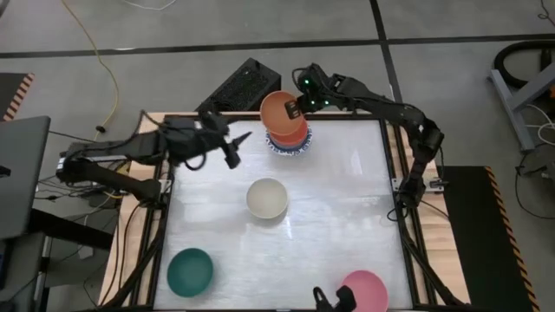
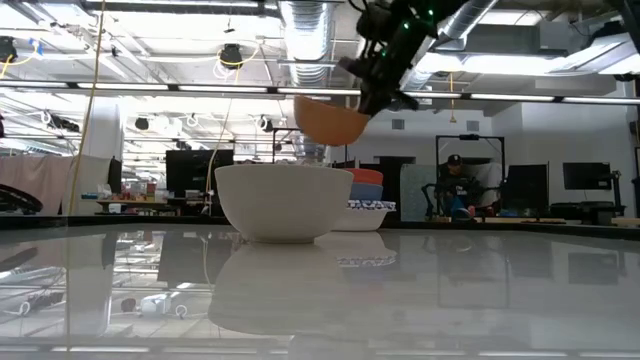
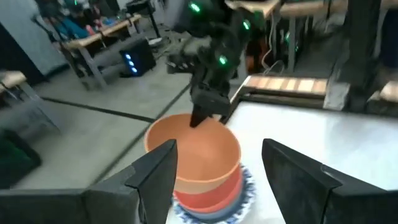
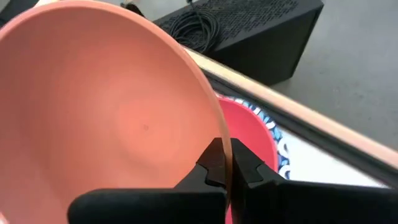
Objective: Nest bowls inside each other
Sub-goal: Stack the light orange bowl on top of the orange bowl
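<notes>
Low view, orange bowl (image 2: 333,120) tilted, right tool (image 2: 378,100) pinching rim

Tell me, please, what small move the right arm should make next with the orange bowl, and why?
Probably lower it straight down. The right gripper pinches the orange bowl's rim, holding it above the red bowl on the stack, not yet seated. The left gripper stands open beside them.

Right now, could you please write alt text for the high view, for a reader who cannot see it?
The right claw holds an orange bowl by its rim, above a stack of a red bowl and a blue-patterned white bowl at the table's far edge. The left claw, open, hangs to the stack's left. A cream bowl, a teal bowl and a pink bowl sit apart.
</notes>
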